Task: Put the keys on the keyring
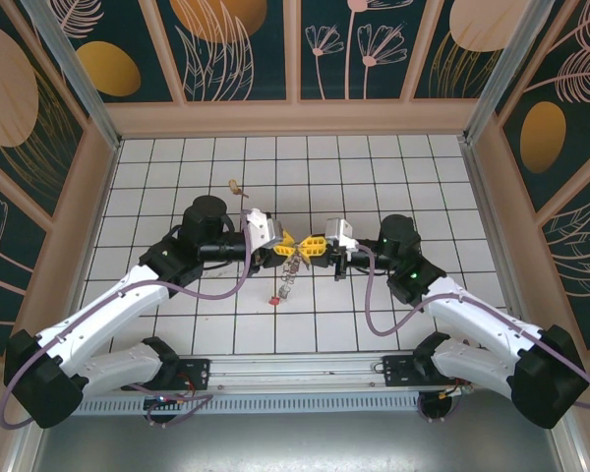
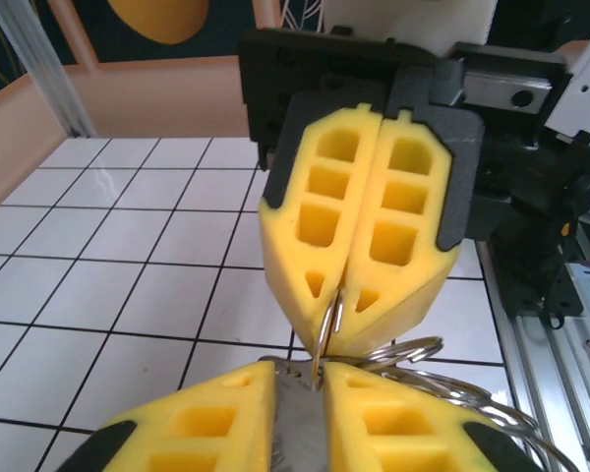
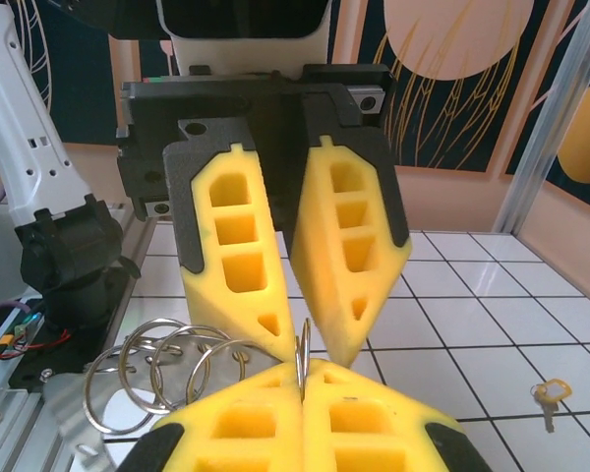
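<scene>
The thin silver metal keyring (image 3: pixel 303 342) is up in the air, over the middle of the white tiled bench (image 1: pixel 157 167). Only the right tool has hold of it. The left tool (image 1: pixel 289 245), with its yellow foam pads, is still closing on one side of the ring. The right tool (image 1: pixel 317 246) is squeezed tight on the other side. The two tools face each other tip to tip, and the ring stands on its edge between them.

Some shiny silver wire loops (image 3: pixel 167 369) hang just beside the pads. Small keys with a red tag (image 1: pixel 283 288) dangle under the tools, close to the bench. One little gold key (image 3: pixel 548 394) lies alone on the far part of the bench, well apart from both tools.

The ring looks light, thin and stiff. It is smooth metal, so I think it could slip or twist in the soft pads. It is best pinched flat across the wire. The loose key looks tiny, hard and flat, so it may be tricky to lift. Hold it by the long part, so the hole stays free.
</scene>
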Tool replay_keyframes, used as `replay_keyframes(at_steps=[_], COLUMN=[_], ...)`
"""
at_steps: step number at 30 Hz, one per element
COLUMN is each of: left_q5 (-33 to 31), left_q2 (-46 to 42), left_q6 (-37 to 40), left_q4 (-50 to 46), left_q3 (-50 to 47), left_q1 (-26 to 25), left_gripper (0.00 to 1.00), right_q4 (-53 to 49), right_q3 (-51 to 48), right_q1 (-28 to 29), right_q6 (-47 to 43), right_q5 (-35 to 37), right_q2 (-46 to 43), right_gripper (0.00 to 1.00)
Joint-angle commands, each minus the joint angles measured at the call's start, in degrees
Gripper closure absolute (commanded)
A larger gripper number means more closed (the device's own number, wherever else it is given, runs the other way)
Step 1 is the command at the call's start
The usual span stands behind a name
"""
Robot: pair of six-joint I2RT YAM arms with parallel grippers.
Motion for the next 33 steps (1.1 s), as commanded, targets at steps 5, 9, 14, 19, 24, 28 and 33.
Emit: replay_keyframes(at_steps=[5, 9, 14, 19, 24, 28, 33], left_q5=[5.7, 6.7, 4.7, -1.0, -0.3, 1.4, 1.7], left_q2=[-0.1, -0.4, -1.2, -3.8, -6.0, -8.3, -8.4], left_q6=[1.8, 2.8, 3.6, 1.1, 0.7, 1.5, 2.1], left_q4=[3.1, 4.2, 4.7, 9.0, 14.3, 20.0, 19.5], left_q3=[0.1, -1.1, -1.8, -4.0, -7.4, -11.1, -11.1], left_q1=[0.2, 0.2, 0.1, 0.2, 0.1, 0.1, 0.2], left_gripper=[0.87, 0.89, 1.00, 1.00, 1.00, 1.00, 1.00], right_q4=[2.6, 2.9, 0.1, -8.3, -13.6, -14.5, -14.5], right_q3=[3.3, 3.8, 4.6, 5.9, 7.0, 7.4, 7.9], right_q1=[-0.1, -0.1, 0.2, 0.1, 0.0, 0.0, 0.0], right_q6=[-0.7, -0.8, -2.9, -8.4, -10.9, -10.9, -10.4], right_q5=[-3.6, -3.7, -1.8, 2.2, 3.7, 3.6, 1.8], right_q2=[1.3, 2.0, 2.0, 1.0, 0.4, 0.2, 0.4], right_gripper=[1.00, 1.00, 1.00, 0.87, 0.80, 0.75, 0.75])
